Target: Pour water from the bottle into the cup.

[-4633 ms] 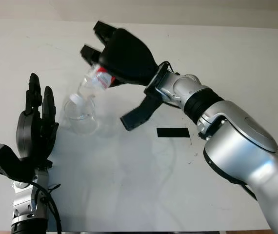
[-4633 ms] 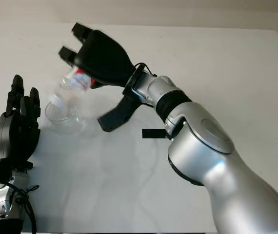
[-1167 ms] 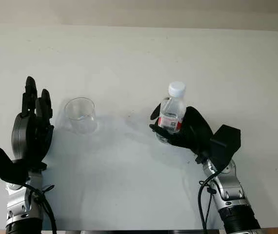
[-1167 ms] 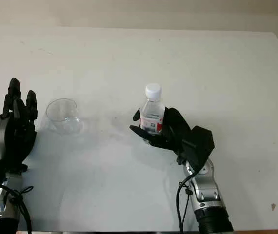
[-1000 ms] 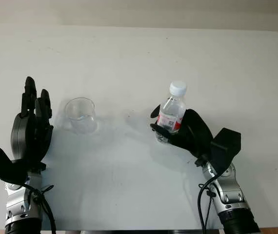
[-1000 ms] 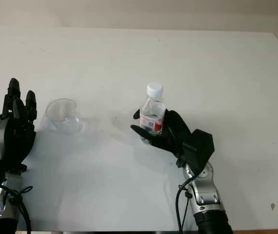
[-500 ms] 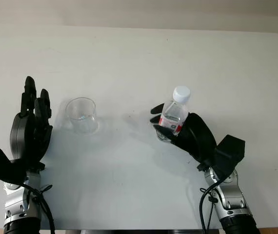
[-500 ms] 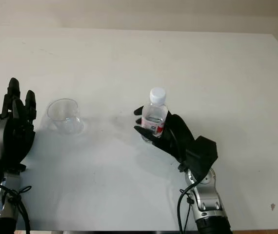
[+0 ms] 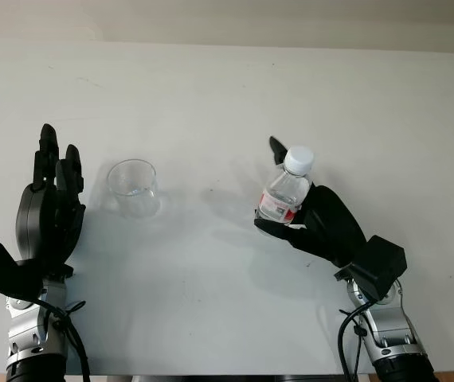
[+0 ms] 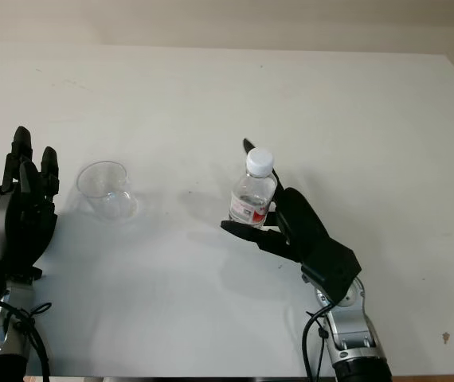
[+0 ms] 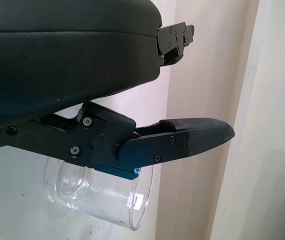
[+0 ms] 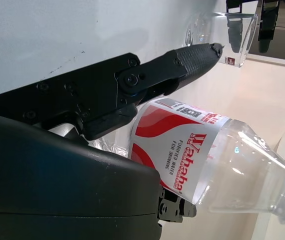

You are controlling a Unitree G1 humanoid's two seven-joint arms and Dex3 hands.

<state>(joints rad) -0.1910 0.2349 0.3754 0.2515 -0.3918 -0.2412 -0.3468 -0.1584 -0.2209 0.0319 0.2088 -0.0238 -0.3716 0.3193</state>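
Note:
A small clear bottle [image 9: 284, 191] with a white cap and a red label leans to the right, right of the table's middle. My right hand [image 9: 268, 187] is open around the bottle: its palm backs the bottle, one finger stands straight on the far side and the thumb lies under the near side. The label and that long finger [image 12: 182, 60] fill the right wrist view. A clear plastic cup [image 9: 134, 189] stands upright to the left, well apart from the bottle. My left hand [image 9: 52, 183] is open, held upright just left of the cup [image 11: 102, 195].
The white table [image 9: 211, 95] has bare room behind and between the cup and the bottle. Its right edge runs along the far right.
4.6 s ago the right hand tipped the bottle over the cup. Since then it has carried it back right. In the last second the bottle leaned further right and one finger straightened.

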